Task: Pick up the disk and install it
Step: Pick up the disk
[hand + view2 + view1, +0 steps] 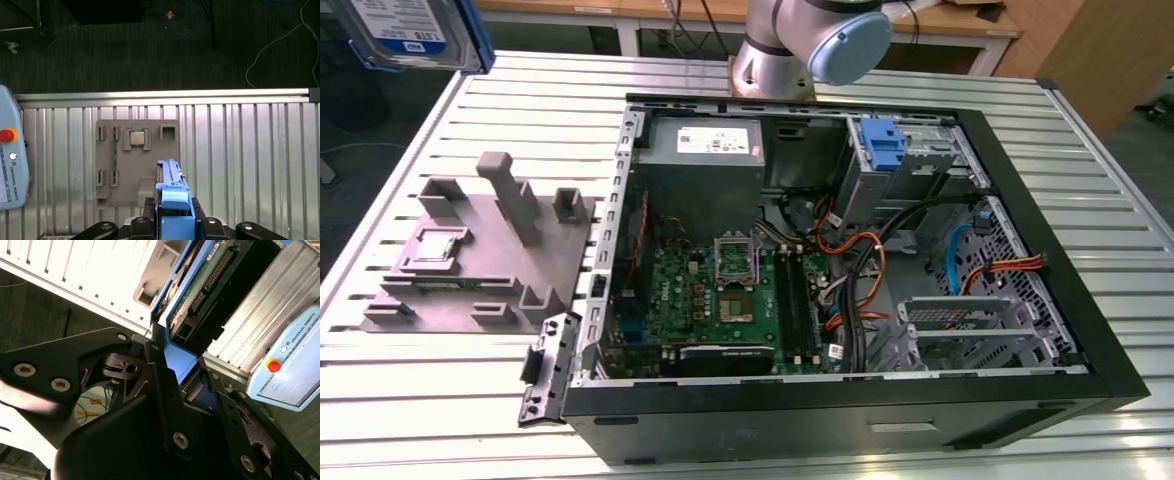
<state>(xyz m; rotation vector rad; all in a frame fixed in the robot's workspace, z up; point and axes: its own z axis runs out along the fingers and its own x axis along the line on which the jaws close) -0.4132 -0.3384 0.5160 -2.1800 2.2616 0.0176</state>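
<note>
The surface (427, 400) is a ribbed metal top. The room around it has a dark carpet floor (125, 50) with loose cables on it. An open computer case (854, 415) lies on the surface. Inside the case are a green motherboard (707, 290), a grey power-supply box (707, 150) and orange wires (867, 250). Just beside the case, on the exterior view's left, a grey fixture tray (480, 260) carries a small chip (137, 138). The pincer (174, 217) is clamped on the disk (172, 192), which is outside the case on the tray's side, lifted off the surface.
</note>
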